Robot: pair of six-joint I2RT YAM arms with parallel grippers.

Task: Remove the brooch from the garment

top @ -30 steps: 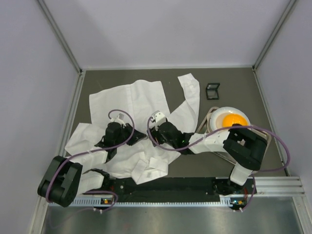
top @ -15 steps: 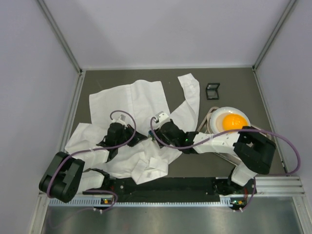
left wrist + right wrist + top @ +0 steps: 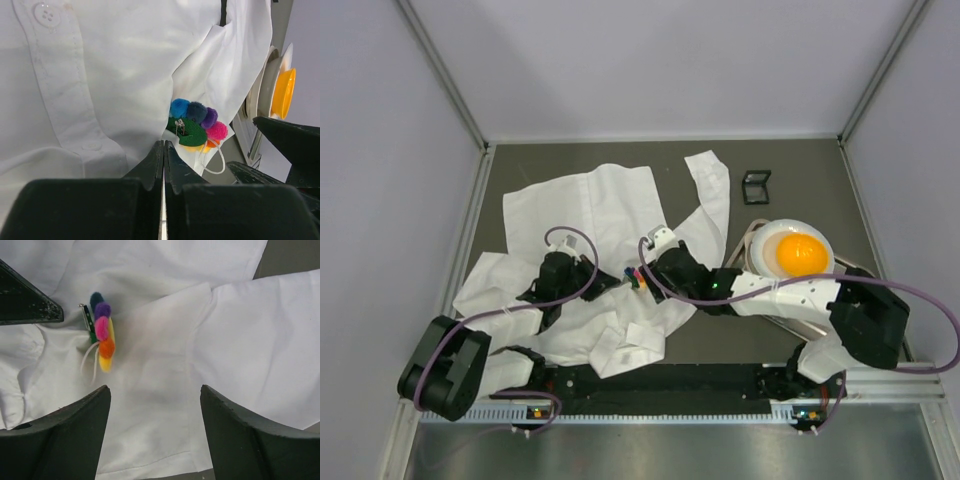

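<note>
The garment [image 3: 590, 210], a white creased shirt, lies spread over the dark table. The brooch [image 3: 638, 277], a small cluster of coloured pompoms on a green back, sits on a fold of it, seen also as the brooch [image 3: 197, 125] and the brooch [image 3: 101, 330]. My left gripper [image 3: 163, 146] is shut, its tips against the cloth just below the brooch; I cannot tell whether cloth is pinched. My right gripper [image 3: 154, 392] is open over bare shirt, the brooch just beyond its left fingertip [image 3: 102, 392], untouched. In the top view the two grippers face each other across the brooch.
A yellow bowl on stacked white dishes [image 3: 798, 252] stands right of the shirt, just behind the right arm's forearm. A small black frame [image 3: 756, 185] lies at the back right. Grey walls close in the table; a black rail [image 3: 660, 385] runs along its near edge.
The left gripper has closed fully beside the brooch. The right gripper has drawn back slightly to the right and opened wider, so the brooch now shows between the two grippers in the top view.
</note>
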